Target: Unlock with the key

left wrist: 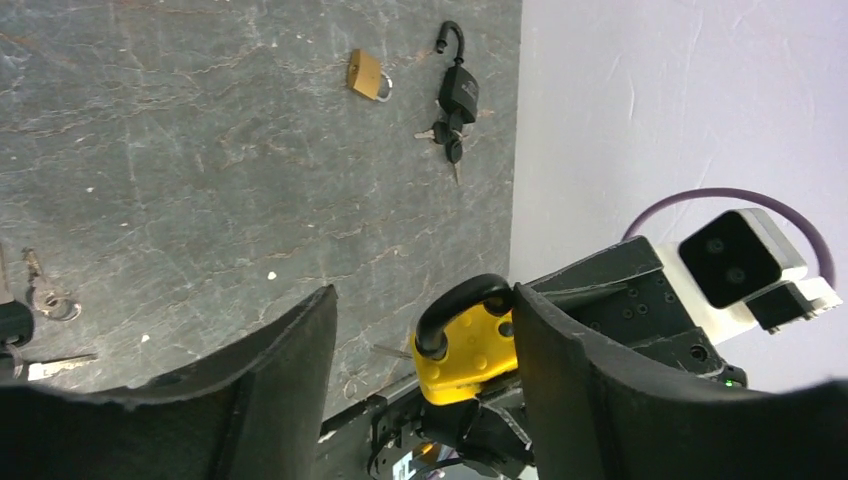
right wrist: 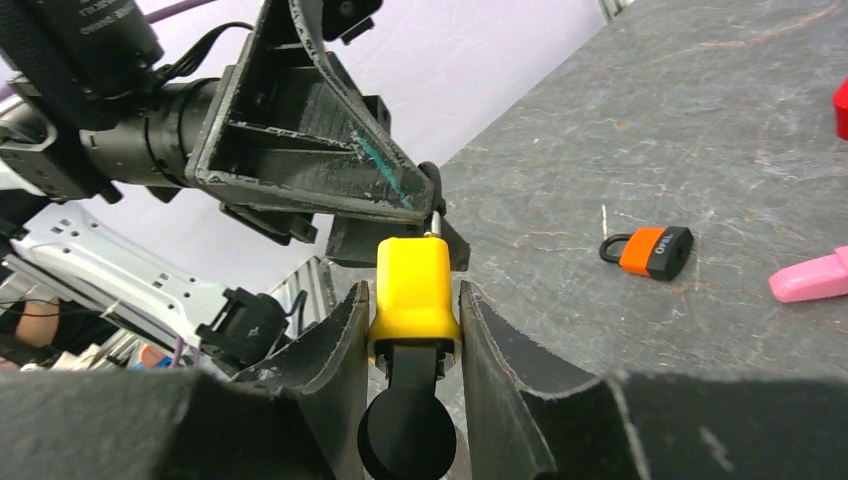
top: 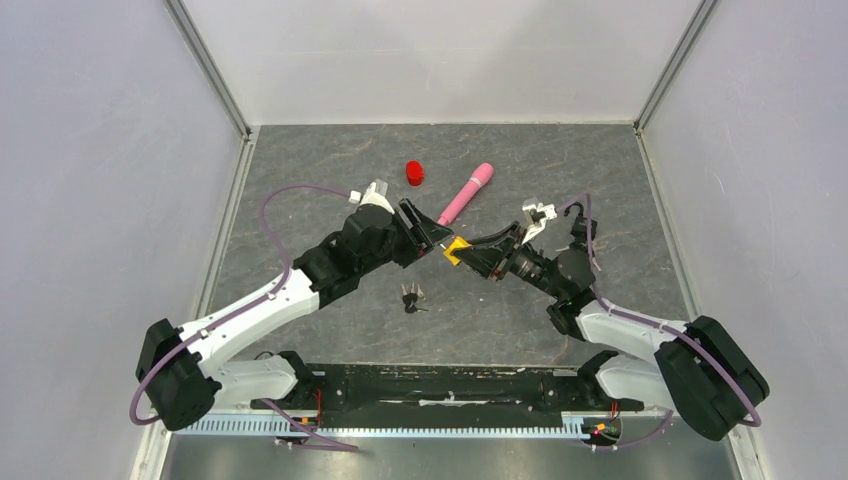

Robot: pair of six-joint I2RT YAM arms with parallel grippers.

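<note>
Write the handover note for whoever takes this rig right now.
The right end effector is shut on the yellow padlock, holding it off the table.
The left end effector is open, close up to the padlock, with no key visible in it.
The bunch of keys lies on the table nearer the bases.
Done: padlock picked up and presented. A black-headed key is already in the lock; the shackle shows the lock open.

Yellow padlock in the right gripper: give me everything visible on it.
The yellow padlock has a glossy, plastic-looking yellow body and a black shackle. It is off the table, clamped by its sides between the right gripper's fingers, shackle end away from that wrist camera. The left gripper's tip sits at its far end; contact is unclear.
</note>
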